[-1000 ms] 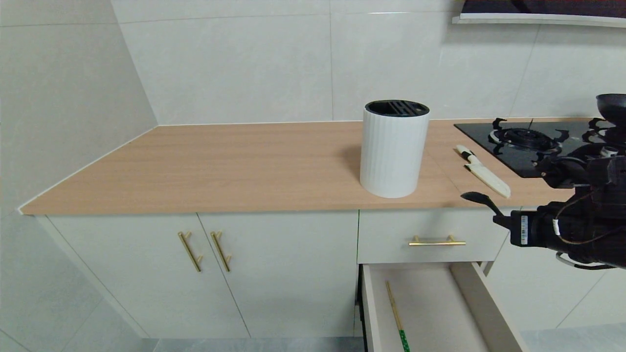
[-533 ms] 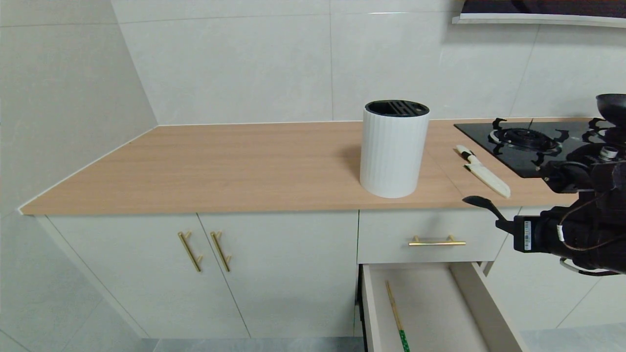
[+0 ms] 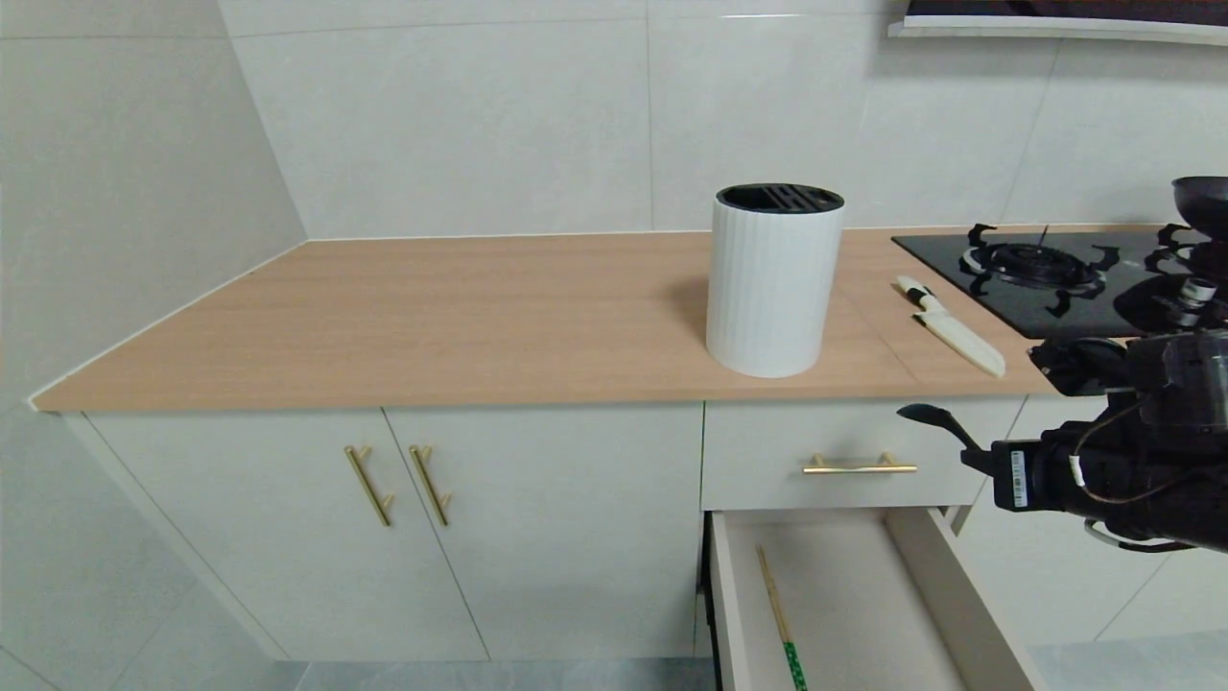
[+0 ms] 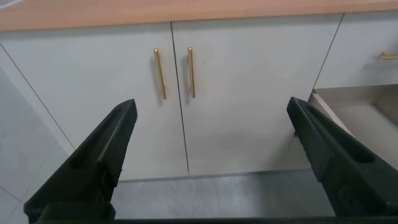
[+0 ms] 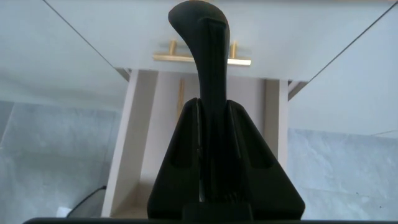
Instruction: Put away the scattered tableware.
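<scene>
Black slim-handled utensil point(image 3: 935, 419) is clamped in the right gripper point(image 3: 983, 459), above the right side of the open white drawer point(image 3: 935, 576). Left gripper point(image 4: 210, 106) fingers stand apart, empty. Step in hand: stowing. Next move likely calls for lowering the utensil inside the drawer, then releasing.

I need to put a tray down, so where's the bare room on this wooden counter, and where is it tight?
The long stretch of wooden countertop from its left end to the white ribbed holder is bare. It is crowded between that holder and the black gas hob, where the white knife lies.
</scene>
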